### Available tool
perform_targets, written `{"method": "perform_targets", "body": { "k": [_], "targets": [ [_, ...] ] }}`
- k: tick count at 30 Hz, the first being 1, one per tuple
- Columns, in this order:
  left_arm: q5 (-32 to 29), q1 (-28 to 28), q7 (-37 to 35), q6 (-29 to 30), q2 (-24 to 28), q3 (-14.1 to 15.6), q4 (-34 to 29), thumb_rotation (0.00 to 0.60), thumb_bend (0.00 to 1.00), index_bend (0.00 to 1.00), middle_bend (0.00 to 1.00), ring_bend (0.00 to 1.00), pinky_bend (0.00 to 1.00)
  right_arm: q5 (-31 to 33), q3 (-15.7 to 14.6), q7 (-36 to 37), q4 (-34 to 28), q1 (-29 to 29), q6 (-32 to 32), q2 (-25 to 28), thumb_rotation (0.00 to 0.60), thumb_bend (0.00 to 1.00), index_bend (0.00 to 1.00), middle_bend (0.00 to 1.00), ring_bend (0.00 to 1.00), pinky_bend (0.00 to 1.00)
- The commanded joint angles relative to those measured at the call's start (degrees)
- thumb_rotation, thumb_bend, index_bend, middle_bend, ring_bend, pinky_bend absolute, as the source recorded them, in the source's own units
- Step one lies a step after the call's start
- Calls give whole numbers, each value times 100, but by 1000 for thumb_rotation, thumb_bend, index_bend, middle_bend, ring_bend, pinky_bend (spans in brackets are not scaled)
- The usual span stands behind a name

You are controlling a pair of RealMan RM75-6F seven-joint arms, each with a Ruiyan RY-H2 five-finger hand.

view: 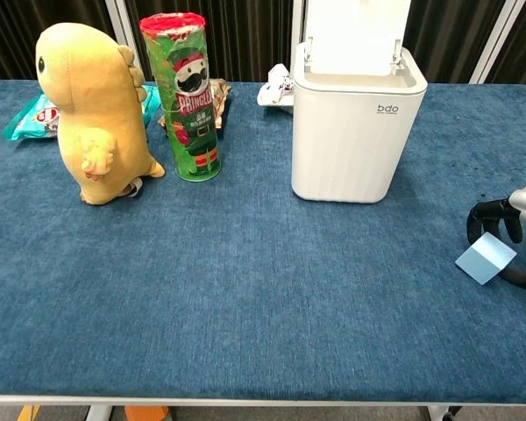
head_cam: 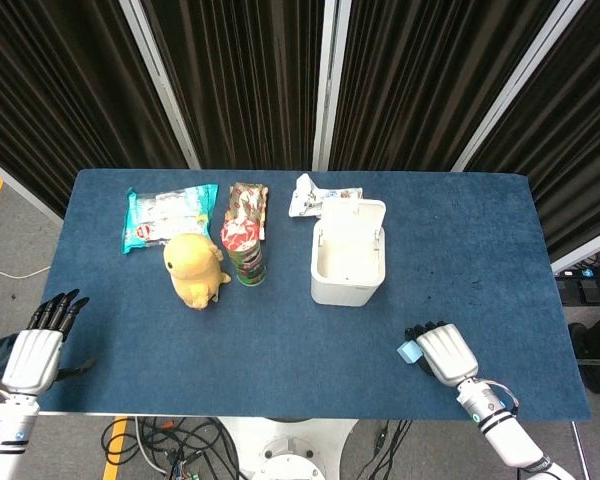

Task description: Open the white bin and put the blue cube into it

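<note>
The white bin (head_cam: 348, 262) stands right of the table's centre with its lid tipped up at the back, and its inside looks empty; the chest view shows the bin (view: 355, 132) from the front. The blue cube (head_cam: 409, 351) lies on the cloth near the front right. My right hand (head_cam: 442, 353) covers its right side. In the chest view the fingers (view: 486, 217) curl over the cube (view: 486, 258) and the thumb comes in below it, so the hand grips it on the table. My left hand (head_cam: 35, 345) hovers with fingers apart off the front left corner.
A yellow plush toy (head_cam: 194, 268) and a green Pringles can (head_cam: 245, 250) stand left of the bin. Snack packets (head_cam: 167, 214) lie along the back edge, and a white wrapper (head_cam: 315, 196) lies behind the bin. The blue tablecloth (head_cam: 280, 340) covers the table.
</note>
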Motion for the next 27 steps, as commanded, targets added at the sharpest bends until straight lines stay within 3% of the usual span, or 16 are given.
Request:
{"method": "perform_targets", "body": {
  "k": [1, 7, 12, 17, 22, 24, 26, 27],
  "targets": [
    [1, 0, 2, -1, 1, 2, -3, 600, 39, 101, 34, 0, 111, -175, 53, 131, -70, -55, 299, 66, 600, 301, 694, 575, 548, 632],
    [8, -16, 29, -17, 3, -3, -17, 600, 39, 101, 34, 0, 111, -744, 352, 530, -552, -125, 1237, 541, 600, 298, 691, 576, 548, 632],
    [15, -29, 49, -38, -4, 2, -28, 600, 39, 101, 34, 0, 111, -975, 945, 539, -869, -13, 1908, 733, 600, 279, 687, 576, 547, 632],
    [-20, -33, 75, -29, -9, -35, -27, 600, 39, 101, 34, 0, 111, -484, 1551, -203, -942, 443, 1604, 386, 600, 268, 673, 578, 543, 594],
    [-53, -27, 9, -22, -12, -56, 15, 600, 39, 101, 34, 0, 111, 40, 1917, -813, -503, 1054, 974, -138, 600, 264, 628, 574, 478, 368],
    [-69, -20, -35, -25, -11, -58, 45, 600, 39, 101, 34, 0, 111, 338, 2026, -910, -308, 1301, 663, -352, 600, 261, 555, 542, 428, 280],
    [-86, -15, -84, -33, -16, -61, 78, 600, 39, 101, 34, 0, 111, 641, 2087, -1032, -159, 1513, 356, -512, 600, 252, 386, 435, 301, 177],
    [-88, -15, -97, -36, -19, -60, 92, 600, 39, 101, 34, 0, 111, 774, 2086, -1101, -142, 1586, 209, -534, 600, 230, 233, 315, 181, 99]
  ]
}}
